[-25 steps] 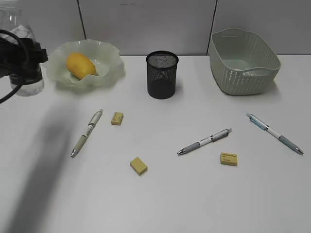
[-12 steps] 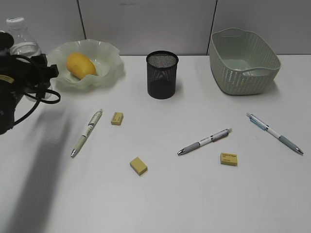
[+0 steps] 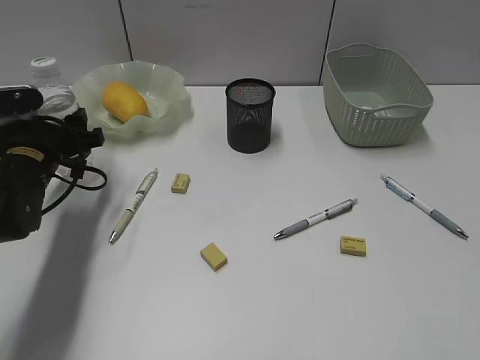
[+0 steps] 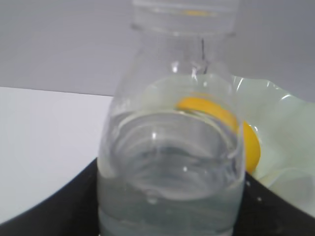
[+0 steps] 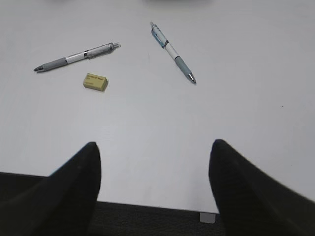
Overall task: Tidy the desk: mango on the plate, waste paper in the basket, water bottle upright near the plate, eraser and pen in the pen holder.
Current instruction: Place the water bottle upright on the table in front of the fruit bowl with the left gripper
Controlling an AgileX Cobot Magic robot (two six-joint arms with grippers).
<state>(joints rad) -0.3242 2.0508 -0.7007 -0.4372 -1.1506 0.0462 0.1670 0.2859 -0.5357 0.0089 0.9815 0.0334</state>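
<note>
My left gripper [image 4: 170, 201] is shut on the clear water bottle [image 4: 172, 147], which stands upright with its pale cap [image 3: 45, 64] on top, just left of the plate [image 3: 161, 90]. In the exterior view the black left arm [image 3: 34, 176] hides the bottle's lower part. The mango [image 3: 124, 100] lies on the wavy green plate [image 4: 288, 132]. Three pens [image 3: 135, 204] [image 3: 315, 218] [image 3: 424, 206] and three yellow erasers [image 3: 180, 182] [image 3: 214, 256] [image 3: 353, 245] lie on the desk [image 3: 285, 300]. The black mesh pen holder [image 3: 250, 116] stands mid-back. My right gripper [image 5: 155, 145] is open over the desk's front edge. No waste paper shows.
The pale green basket [image 3: 375, 94] stands at the back right. A grey partition wall [image 3: 225, 37] runs behind the desk. In the right wrist view two pens [image 5: 77, 56] [image 5: 172, 51] and an eraser [image 5: 95, 81] lie ahead of the open fingers.
My left arm has come down and to the right with the bottle. The bottle's cap now sits lower, close to the plate's left rim.
</note>
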